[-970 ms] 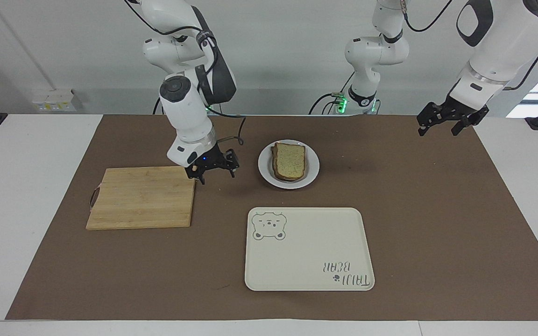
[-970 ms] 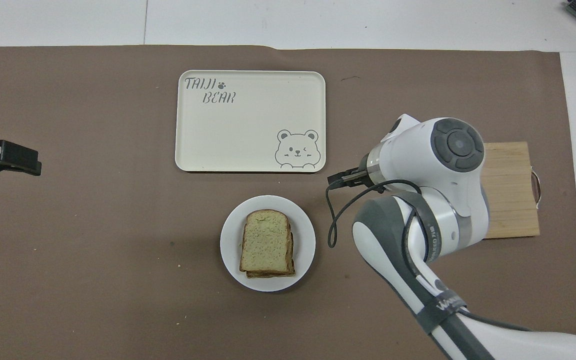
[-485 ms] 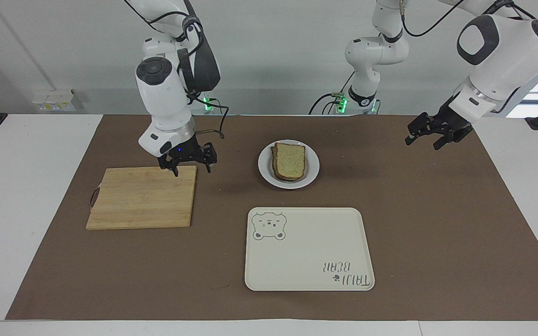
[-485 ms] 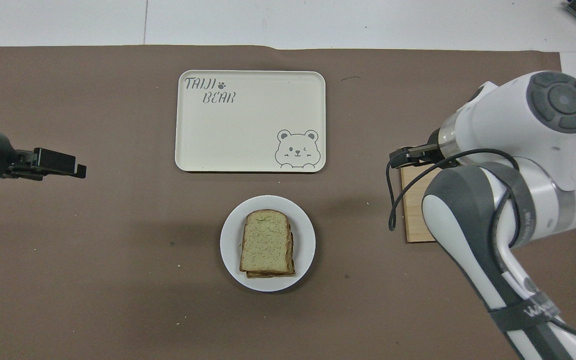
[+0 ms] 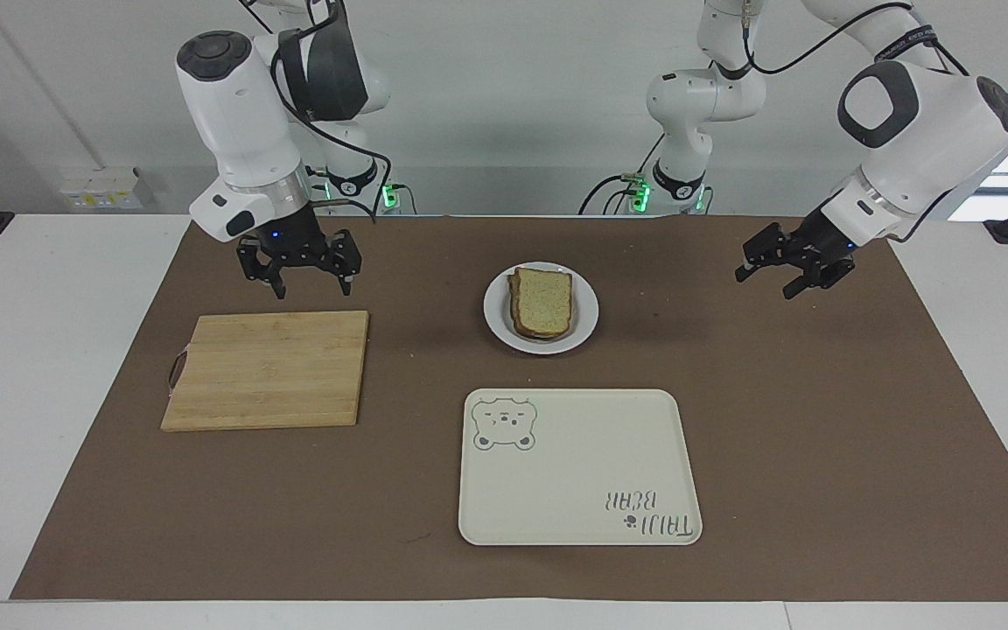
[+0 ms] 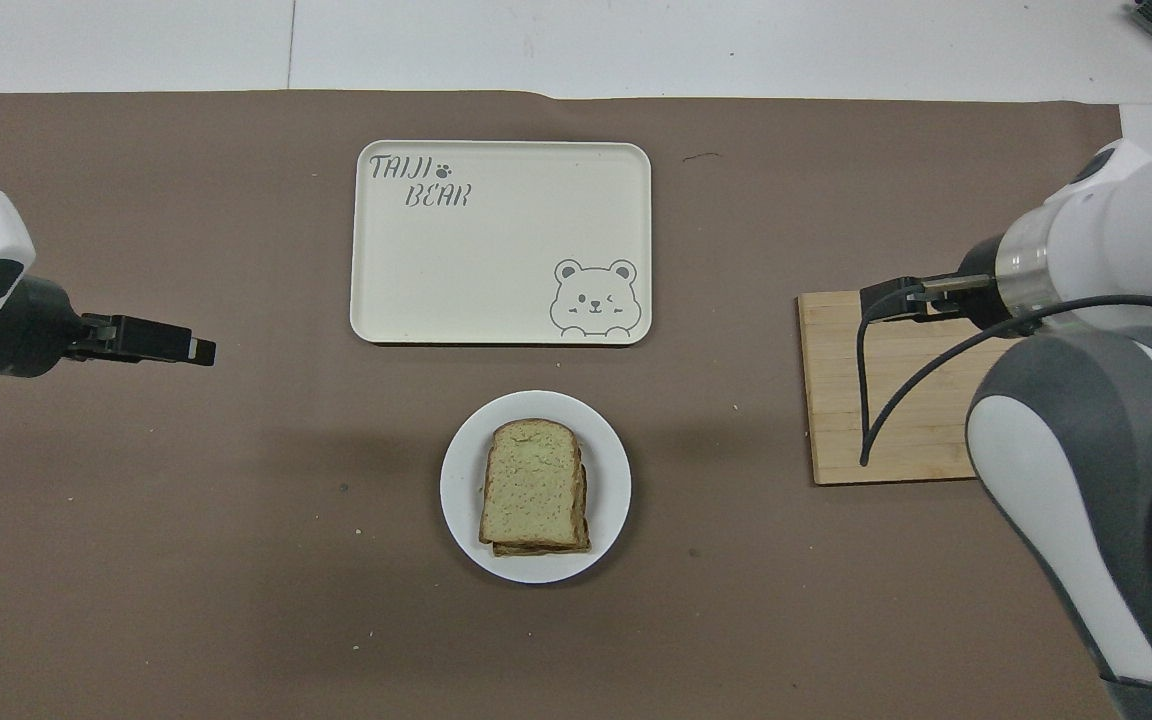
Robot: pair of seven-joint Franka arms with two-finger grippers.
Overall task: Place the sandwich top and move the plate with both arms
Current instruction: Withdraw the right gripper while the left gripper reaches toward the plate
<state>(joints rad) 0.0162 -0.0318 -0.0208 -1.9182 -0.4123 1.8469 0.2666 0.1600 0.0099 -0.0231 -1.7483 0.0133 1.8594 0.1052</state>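
Observation:
The sandwich top, a speckled slice with brown crust, lies on another slice on the small white plate in the middle of the brown mat. My right gripper hangs open and empty in the air by the wooden cutting board, well away from the plate. My left gripper is also open and empty, raised over bare mat toward the left arm's end, its fingers pointing mostly down, at a distance from the plate.
A cream tray with a bear drawing lies farther from the robots than the plate. The wooden cutting board sits toward the right arm's end. White table borders the mat.
My right gripper has risen and swung away from the plate to the cutting board's end. My left gripper has come lower and closer to the plate. Plate and bread have not moved.

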